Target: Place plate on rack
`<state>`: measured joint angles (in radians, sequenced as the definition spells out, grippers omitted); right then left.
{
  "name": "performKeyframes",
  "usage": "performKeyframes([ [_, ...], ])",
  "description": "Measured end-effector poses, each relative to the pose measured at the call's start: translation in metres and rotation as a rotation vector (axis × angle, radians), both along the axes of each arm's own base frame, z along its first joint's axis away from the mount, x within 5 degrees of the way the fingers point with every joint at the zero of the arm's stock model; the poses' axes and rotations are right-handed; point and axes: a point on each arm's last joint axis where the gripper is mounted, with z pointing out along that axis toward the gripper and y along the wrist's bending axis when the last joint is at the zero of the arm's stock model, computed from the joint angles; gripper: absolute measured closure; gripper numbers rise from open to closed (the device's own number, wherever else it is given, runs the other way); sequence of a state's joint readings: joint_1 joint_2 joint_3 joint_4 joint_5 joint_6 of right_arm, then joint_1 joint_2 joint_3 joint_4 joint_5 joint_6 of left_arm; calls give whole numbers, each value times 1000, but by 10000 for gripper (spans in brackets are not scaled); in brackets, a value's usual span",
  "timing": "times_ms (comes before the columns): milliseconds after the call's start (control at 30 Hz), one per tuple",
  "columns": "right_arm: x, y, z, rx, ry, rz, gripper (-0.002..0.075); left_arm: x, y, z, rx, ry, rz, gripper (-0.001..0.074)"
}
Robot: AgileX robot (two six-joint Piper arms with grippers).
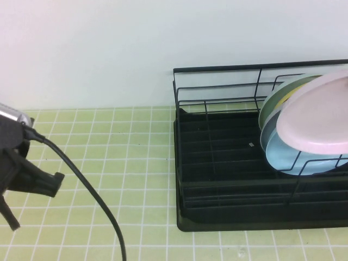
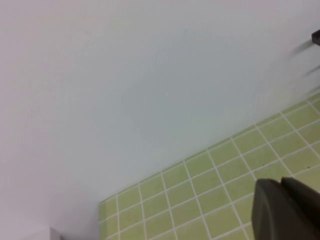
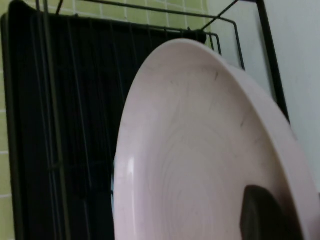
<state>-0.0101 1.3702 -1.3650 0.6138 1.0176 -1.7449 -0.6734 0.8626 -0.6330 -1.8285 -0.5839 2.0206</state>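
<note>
A pink plate [image 1: 321, 117] hangs tilted over the right part of the black wire dish rack [image 1: 217, 69], leaning close to the plates standing there. In the right wrist view the pink plate [image 3: 200, 160] fills most of the picture. My right gripper [image 3: 272, 212] is shut on its rim, with one dark finger [image 3: 262, 215] lying on the plate's face. The right gripper itself is outside the high view. My left arm [image 1: 22, 168] stays low at the table's left edge. The left gripper [image 2: 282, 187] is shut on nothing, far from the rack.
A blue plate [image 1: 296, 157] and a green plate [image 1: 274, 100] stand in the rack's right slots behind the pink one. The rack's left slots [image 1: 217, 157] hold nothing. A black cable [image 1: 92, 198] trails from the left arm across the green tiled table [image 1: 125, 141]. A white wall rises behind.
</note>
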Motion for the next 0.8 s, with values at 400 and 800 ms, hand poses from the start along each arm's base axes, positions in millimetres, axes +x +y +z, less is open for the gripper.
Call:
performKeyframes([
  [400,24,-2,-20,-31,-2,-3,626,-2,-13,2,-35,-19,-138,735],
  [800,29,-7,-30,-110,34,6,626,-2,-12,3,-30,-24,-139,735],
])
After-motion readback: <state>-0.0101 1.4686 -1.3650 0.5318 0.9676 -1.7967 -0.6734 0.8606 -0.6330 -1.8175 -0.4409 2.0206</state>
